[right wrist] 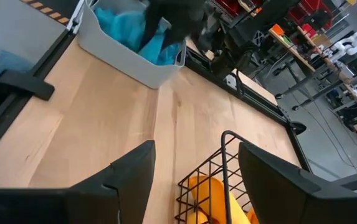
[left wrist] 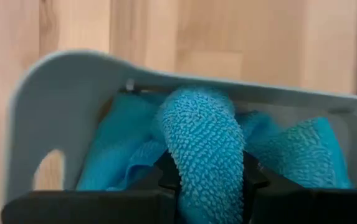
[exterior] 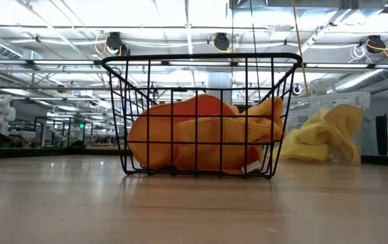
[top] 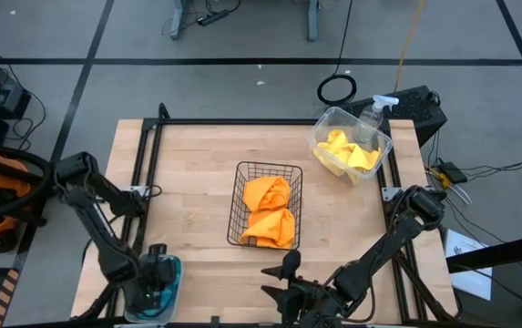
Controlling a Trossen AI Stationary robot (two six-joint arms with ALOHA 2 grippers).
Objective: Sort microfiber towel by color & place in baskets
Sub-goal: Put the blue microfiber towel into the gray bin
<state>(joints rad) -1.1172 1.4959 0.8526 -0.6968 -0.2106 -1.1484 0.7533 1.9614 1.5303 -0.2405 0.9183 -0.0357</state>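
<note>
The pale grey-blue tray sits at the table's near-left corner with teal towels in it. My left gripper is directly over the tray, shut on a teal towel. The black wire basket at mid-table holds two orange towels. The clear tub at the far right holds yellow towels. My right gripper is open and empty at the near edge, just short of the basket. My left gripper pinches a bunched fold of the teal towel between its two fingers, coming from above and pointing down into the tray. The fold stands up between the fingers, and the rest of the cloth lies in the tray.
A clear spray bottle stands at the far right corner behind the tub. A black frame rail runs along the table's left and far sides. Bare wood lies between tray and basket.
</note>
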